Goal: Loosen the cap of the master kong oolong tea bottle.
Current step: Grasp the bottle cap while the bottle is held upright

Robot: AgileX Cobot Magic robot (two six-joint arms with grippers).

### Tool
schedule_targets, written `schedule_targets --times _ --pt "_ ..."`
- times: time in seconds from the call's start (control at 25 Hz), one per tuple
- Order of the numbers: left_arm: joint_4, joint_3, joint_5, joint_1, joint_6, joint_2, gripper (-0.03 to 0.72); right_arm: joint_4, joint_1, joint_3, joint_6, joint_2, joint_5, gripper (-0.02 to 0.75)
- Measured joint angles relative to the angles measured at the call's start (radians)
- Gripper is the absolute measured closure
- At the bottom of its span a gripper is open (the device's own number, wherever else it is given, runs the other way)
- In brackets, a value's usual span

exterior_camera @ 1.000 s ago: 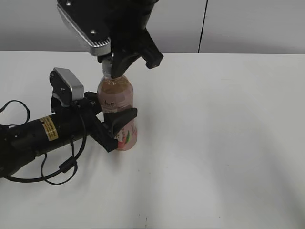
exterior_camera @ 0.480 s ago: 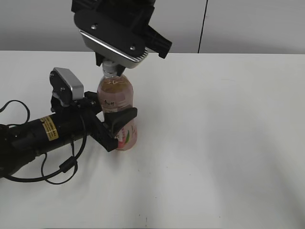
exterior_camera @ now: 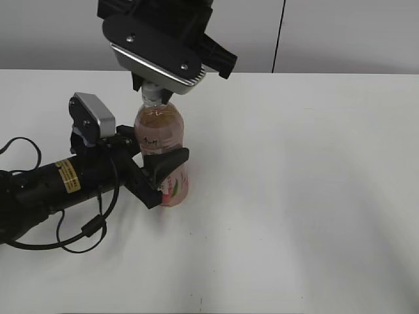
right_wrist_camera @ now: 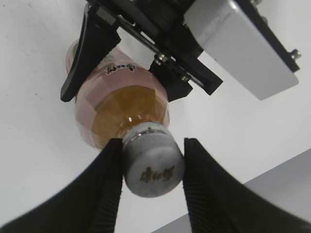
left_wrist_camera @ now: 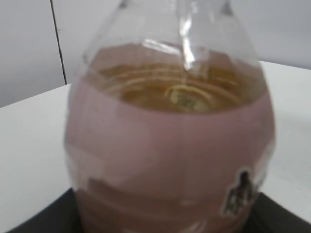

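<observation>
Right gripper (right_wrist_camera: 151,167) rotated; cap (right_wrist_camera: 153,164) apparently clamped, hidden in exterior view.

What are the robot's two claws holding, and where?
The left claw grips the tea bottle around its middle. The right claw pinches the white cap by its sides.

Right gripper (right_wrist_camera: 151,167) clamping cap (right_wrist_camera: 153,166), bottle (right_wrist_camera: 121,109) below, left gripper (right_wrist_camera: 126,63) around it

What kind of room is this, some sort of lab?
Probably a robotics test bench. A bare white table stands before a plain grey wall, two black robot arms carry cameras, and the only item is a slim clear plastic bottle of pinkish-amber tea with a small white ribbed cap.
</observation>
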Motion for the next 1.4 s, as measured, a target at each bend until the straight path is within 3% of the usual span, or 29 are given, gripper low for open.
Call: schedule_targets --times 0.2,0.48,0.68,1.0,1.24,1.4 --pt "0.002 0.000 0.000 0.000 0.006 0.000 0.303 0.003 0.001 0.005 0.009 -0.002 0.000 0.454" --pt "0.004 0.000 0.000 0.000 0.010 0.000 0.303 0.009 0.001 0.008 0.326 -0.003 0.000 0.449" --pt "0.003 0.000 0.001 0.000 0.010 0.000 0.303 0.065 0.005 0.008 0.492 -0.012 -0.020 0.340" --pt "0.003 0.000 0.001 0.000 0.010 0.000 0.303 0.081 0.005 0.041 0.633 -0.017 -0.031 0.316" --pt "0.005 0.000 0.001 0.000 0.011 0.000 0.303 0.228 0.005 0.043 0.717 -0.026 -0.031 0.301" --pt "0.005 0.000 0.001 0.000 0.011 0.000 0.303 0.278 0.005 0.014 0.982 -0.032 -0.031 0.195"
